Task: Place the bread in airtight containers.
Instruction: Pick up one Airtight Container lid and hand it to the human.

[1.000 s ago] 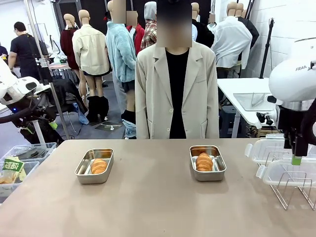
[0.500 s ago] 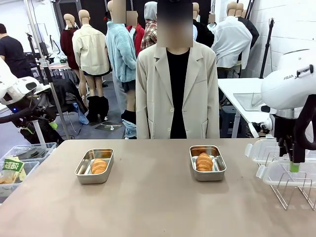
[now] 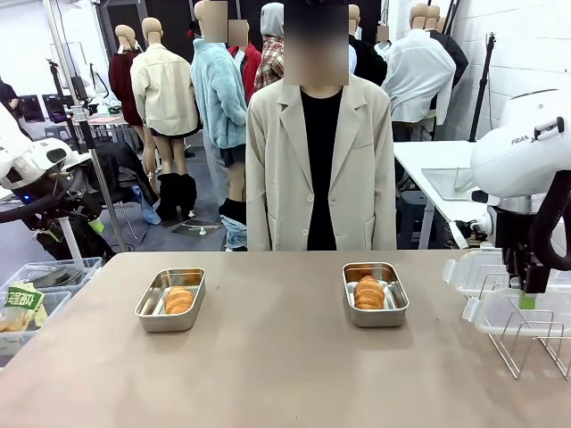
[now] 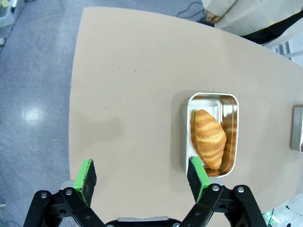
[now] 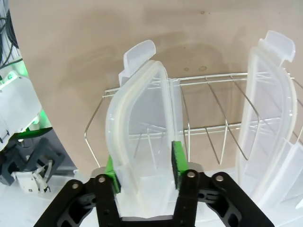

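Front view: one roll (image 3: 179,300) per tin (image 3: 148,310); right tool (image 5: 143,163) tight on clear lid (image 5: 142,113), left tool (image 4: 142,175) wide open.

The left end effector (image 4: 139,165) hangs above the surface (image 4: 132,94) pointing down, green pads (image 4: 86,176) spread wide. The right arm (image 3: 526,152) reaches straight down, and the right end effector (image 5: 142,156) has both pads pressed against an upright clear lid (image 5: 142,109).
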`<state>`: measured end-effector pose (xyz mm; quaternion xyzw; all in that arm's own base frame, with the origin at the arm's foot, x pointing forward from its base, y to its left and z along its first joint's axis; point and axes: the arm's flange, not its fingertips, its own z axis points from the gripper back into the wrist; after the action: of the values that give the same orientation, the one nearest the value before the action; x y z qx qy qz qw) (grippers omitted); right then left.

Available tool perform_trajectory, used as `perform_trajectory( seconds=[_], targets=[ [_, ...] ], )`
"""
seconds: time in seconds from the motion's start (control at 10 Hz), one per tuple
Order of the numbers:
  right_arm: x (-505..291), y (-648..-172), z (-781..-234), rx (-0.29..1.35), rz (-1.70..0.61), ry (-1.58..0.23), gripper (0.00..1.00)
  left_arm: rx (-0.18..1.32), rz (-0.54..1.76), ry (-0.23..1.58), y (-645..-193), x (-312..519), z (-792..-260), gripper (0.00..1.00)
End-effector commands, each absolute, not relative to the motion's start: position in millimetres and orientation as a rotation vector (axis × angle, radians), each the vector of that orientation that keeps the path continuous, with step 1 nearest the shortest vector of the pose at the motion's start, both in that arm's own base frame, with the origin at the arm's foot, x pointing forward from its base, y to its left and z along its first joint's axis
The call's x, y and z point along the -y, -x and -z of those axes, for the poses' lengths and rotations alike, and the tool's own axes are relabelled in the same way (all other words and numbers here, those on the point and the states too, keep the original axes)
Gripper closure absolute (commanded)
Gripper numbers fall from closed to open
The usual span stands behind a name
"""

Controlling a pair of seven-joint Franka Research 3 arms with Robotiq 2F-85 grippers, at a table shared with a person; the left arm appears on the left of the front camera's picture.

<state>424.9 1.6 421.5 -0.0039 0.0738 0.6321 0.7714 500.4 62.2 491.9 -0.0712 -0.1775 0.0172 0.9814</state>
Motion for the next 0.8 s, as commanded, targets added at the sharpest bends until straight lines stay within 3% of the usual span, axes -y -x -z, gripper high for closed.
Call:
perform_trajectory(
  seconds=[0.0, 0.4, 0.7],
  targets=[
    [-2.7, -422.2, -419.6, -0.160, -1.355, 0.057, 1.00, 0.359, -0.032, 0.131, -499.4, -64.1, -494.2, 0.00],
    [-3.4, -420.4, -425.1, -0.153, -1.341, 0.055, 1.00, 0.359, -0.032, 0.131, -499.4, -64.1, -494.2, 0.00],
    [-10.7, -403.9, -462.4, -0.096, -1.305, 0.109, 1.00, 0.359, -0.032, 0.131, -499.4, -64.1, -494.2, 0.00]
  ],
)
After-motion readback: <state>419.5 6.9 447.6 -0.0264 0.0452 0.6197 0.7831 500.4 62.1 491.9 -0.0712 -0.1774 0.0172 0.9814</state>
